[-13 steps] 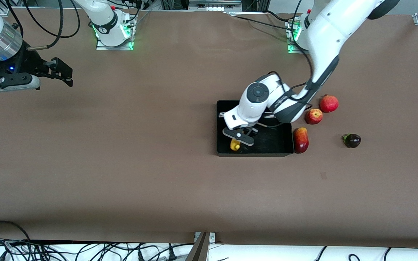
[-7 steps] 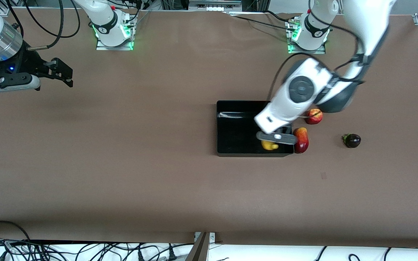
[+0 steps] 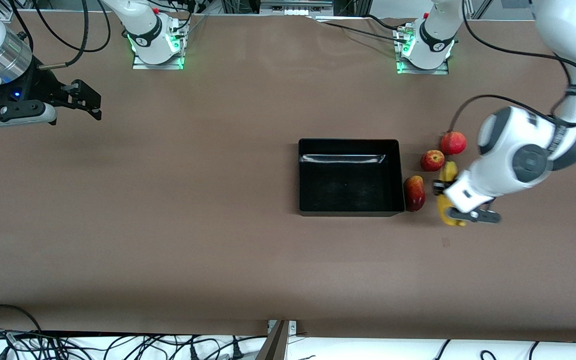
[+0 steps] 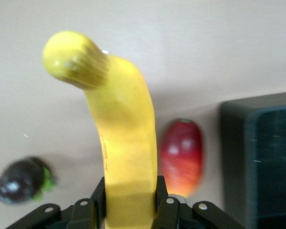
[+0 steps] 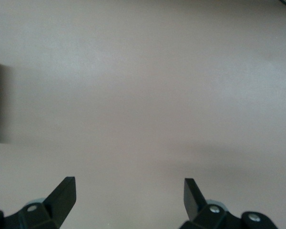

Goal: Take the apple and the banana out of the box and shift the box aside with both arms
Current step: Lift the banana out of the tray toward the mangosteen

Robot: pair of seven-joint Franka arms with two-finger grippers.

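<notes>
My left gripper [image 3: 444, 190] [image 4: 131, 206] is shut on the long yellow banana [image 3: 450, 171] [image 4: 124, 124], held up over bare table beside the dark-red mango [image 3: 414, 193] [image 4: 182, 156]. The streaked apple [image 3: 432, 160] lies on the table between the mango and the red pomegranate [image 3: 453, 142]. The black box [image 3: 348, 185] [image 4: 264, 157] sits mid-table with nothing in it. My right gripper [image 3: 87, 101] [image 5: 129, 192] waits open over the right arm's end of the table, nothing between its fingers.
A dark purple fruit [image 4: 20, 179] with a green cap lies on the table near the left gripper; the left arm hides it in the front view. Cables run along the table's edge nearest the front camera.
The left arm has swung from over the box toward its own end of the table, carrying the banana out past the mango. The right arm has not moved.
</notes>
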